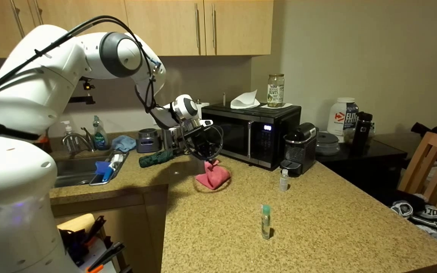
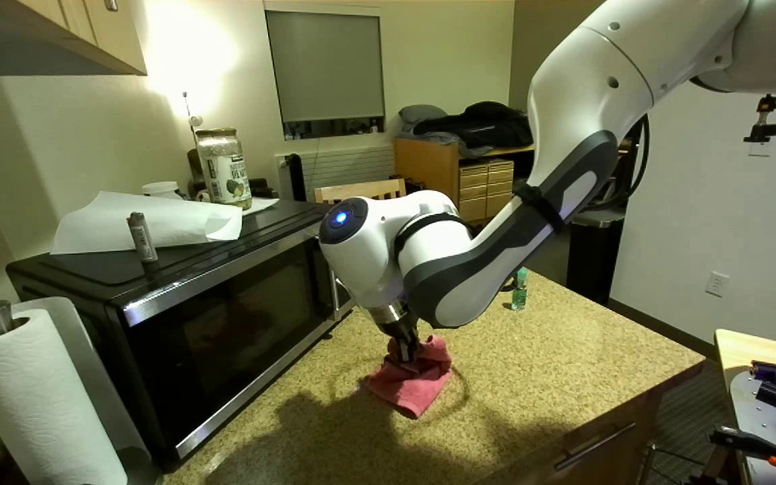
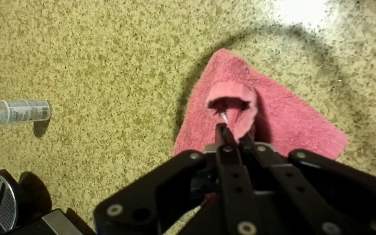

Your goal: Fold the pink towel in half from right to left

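Note:
The pink towel (image 1: 214,176) lies rumpled on the speckled counter in front of the microwave. It also shows in an exterior view (image 2: 412,392), with a corner towards that camera and a raised fold around the fingers. In the wrist view the towel (image 3: 292,119) spreads out on both sides of the jaws, with a curled loop standing up at the fingertips. My gripper (image 3: 235,135) points down and is shut on a pinched part of the towel. The gripper also shows in an exterior view (image 2: 407,350), low over the counter. The towel's part under the gripper is hidden.
The black microwave (image 1: 230,132) stands behind the towel, with a coffee machine (image 1: 299,149) beside it. A small clear bottle (image 1: 283,180) and a green-capped bottle (image 1: 266,223) stand on the counter. A dark green bundle (image 1: 156,158) lies near the sink (image 1: 76,172).

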Controlling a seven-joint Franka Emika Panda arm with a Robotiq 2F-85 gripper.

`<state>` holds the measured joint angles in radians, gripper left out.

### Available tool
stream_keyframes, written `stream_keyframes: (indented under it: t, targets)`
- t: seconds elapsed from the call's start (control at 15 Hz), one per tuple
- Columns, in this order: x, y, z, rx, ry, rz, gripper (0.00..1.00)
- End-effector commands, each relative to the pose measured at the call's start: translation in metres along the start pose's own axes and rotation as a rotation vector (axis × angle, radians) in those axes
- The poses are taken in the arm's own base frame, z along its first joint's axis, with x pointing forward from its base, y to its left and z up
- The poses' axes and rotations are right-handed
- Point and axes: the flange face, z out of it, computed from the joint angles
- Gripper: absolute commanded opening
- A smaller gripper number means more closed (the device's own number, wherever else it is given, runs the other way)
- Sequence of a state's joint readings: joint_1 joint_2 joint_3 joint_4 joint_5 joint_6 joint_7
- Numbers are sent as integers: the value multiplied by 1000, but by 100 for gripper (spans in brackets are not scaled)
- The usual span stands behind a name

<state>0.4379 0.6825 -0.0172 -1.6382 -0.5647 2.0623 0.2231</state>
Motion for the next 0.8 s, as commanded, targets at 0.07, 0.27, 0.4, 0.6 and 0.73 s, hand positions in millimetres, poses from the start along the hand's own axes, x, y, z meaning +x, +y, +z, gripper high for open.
stream_keyframes:
  t: [0.07, 0.27, 0.4, 0.6, 0.73]
  targets:
    - [-10, -7, -13, -37, -10, 4, 5]
    - [-10, -11, -14, -63, -3, -12, 5]
    - [-11, -14, -14, -93, 2, -30, 5]
    - [-12, -18, -14, -130, 7, -47, 5]
    - [-13, -19, -15, -137, 4, -53, 5]
